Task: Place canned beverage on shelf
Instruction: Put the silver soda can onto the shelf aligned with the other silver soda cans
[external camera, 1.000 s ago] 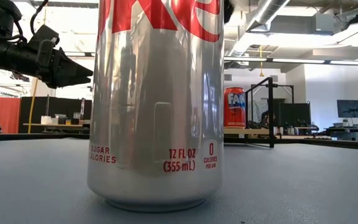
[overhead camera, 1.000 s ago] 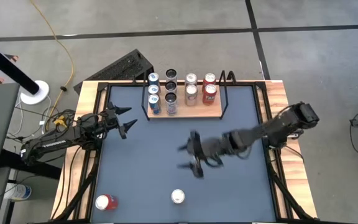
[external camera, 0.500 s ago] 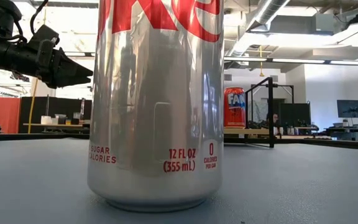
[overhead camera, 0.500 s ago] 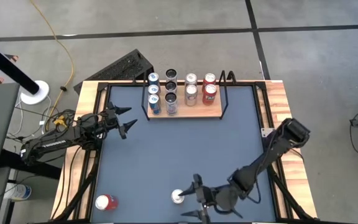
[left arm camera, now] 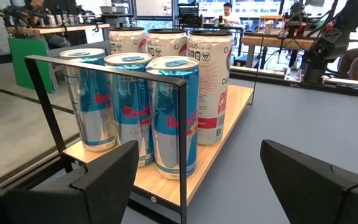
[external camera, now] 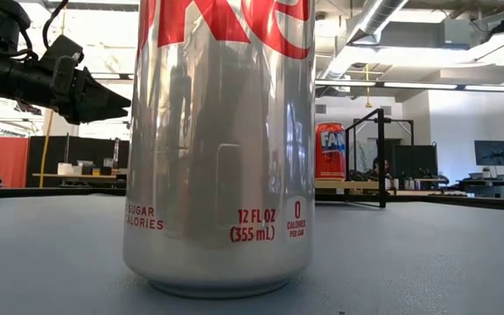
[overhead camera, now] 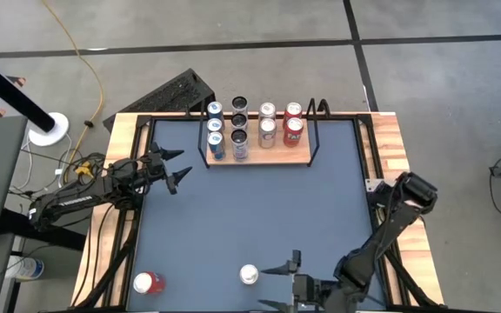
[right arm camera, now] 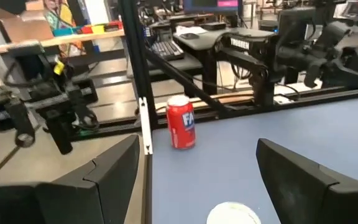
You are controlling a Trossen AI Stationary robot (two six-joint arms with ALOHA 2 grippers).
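The shelf (overhead camera: pixel 307 156), a light-wood board in a black rail frame, stands at the table's far middle and carries several upright cans (left arm camera: pixel 173 118). A silver canned beverage (overhead camera: pixel 249 275) stands upright on its base near the table's front edge and fills the low view (external camera: pixel 221 149). My right gripper (overhead camera: pixel 270 288) hovers level and open just right of it, pointing toward the table's left edge; the can's top (right arm camera: pixel 232 213) shows just ahead of its fingers, apart from them. My left gripper (overhead camera: pixel 177 170) waits open at the table's far left, facing the shelf.
A red can (overhead camera: pixel 147 283) stands upright at the near left corner and shows ahead of my right gripper (right arm camera: pixel 181 122). Wooden borders and black rails edge the table (overhead camera: pixel 390 148). Bare grey-blue tabletop (overhead camera: pixel 250 209) lies between the shelf and the silver can.
My right gripper has swept from the table's middle toward the near edge, turning until it points toward the left edge. It passed close beside the silver can, then drew a little back toward the right. It stays open. The cans have not moved.
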